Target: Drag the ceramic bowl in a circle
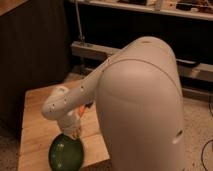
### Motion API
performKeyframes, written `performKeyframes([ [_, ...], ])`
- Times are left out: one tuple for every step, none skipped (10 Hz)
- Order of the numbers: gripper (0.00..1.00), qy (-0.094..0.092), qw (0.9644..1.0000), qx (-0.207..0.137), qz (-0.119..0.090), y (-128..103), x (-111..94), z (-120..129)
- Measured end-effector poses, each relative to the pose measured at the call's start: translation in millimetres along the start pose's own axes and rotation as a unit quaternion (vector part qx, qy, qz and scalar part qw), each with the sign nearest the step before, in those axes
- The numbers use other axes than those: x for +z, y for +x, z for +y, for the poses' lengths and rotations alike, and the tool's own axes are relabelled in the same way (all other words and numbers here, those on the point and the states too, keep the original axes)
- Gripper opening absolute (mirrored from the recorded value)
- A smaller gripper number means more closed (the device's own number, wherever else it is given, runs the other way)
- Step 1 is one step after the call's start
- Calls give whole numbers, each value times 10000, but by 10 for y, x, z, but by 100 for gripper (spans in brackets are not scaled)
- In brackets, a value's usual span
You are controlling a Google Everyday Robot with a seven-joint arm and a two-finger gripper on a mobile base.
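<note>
- Table (pixel 37 115): light wood, planked top, grain running from far edge to near edge. Left edge and far-left corner in view; the right part is hidden behind the robot's arm and body.
- Stands on a pale speckled floor (pixel 197 125).
- Ceramic bowl (pixel 65 155): glossy green, tilted, at the near edge, towards the right corner.
- Gripper (pixel 75 132): closed, down at the bowl's far rim, over the near-right part of the table. Whether it pinches the rim is unclear.

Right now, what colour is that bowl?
Glossy green bowl, clearest in the camera view; the pincer sits at its rim.
</note>
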State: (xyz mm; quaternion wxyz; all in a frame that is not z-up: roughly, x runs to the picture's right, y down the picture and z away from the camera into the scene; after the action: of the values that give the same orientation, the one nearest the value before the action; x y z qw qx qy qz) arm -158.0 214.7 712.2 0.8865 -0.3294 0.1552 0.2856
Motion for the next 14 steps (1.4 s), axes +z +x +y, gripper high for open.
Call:
performKeyframes([
  [0, -92, 9999, 35, -25, -185, -10, -61],
  [0, -181, 9998, 65, -18, -362, -8, -121],
  [0, -263, 9996, 80, 0, -538, 15, -165],
  [0, -332, 9994, 100, 20, -676, 47, -212],
  [0, -358, 9992, 169, 39, -769, 70, -314],
  [0, -372, 9990, 266, 30, -816, 71, -423],
  [0, -376, 9984, 412, -21, -826, 25, -585],
  [0, -377, 9976, 571, -59, -780, -11, -763],
  [0, -405, 9963, 755, -97, -665, -46, -953],
  [0, -416, 9952, 880, -118, -544, -63, -1082],
  [0, -441, 9936, 1030, -134, -368, -72, -1231],
  [0, -457, 9921, 1166, -117, -184, -65, -1364],
  [0, -463, 9917, 1195, -83, -110, -43, -1393],
  [0, -478, 9922, 1148, -29, -50, -13, -1376],
])
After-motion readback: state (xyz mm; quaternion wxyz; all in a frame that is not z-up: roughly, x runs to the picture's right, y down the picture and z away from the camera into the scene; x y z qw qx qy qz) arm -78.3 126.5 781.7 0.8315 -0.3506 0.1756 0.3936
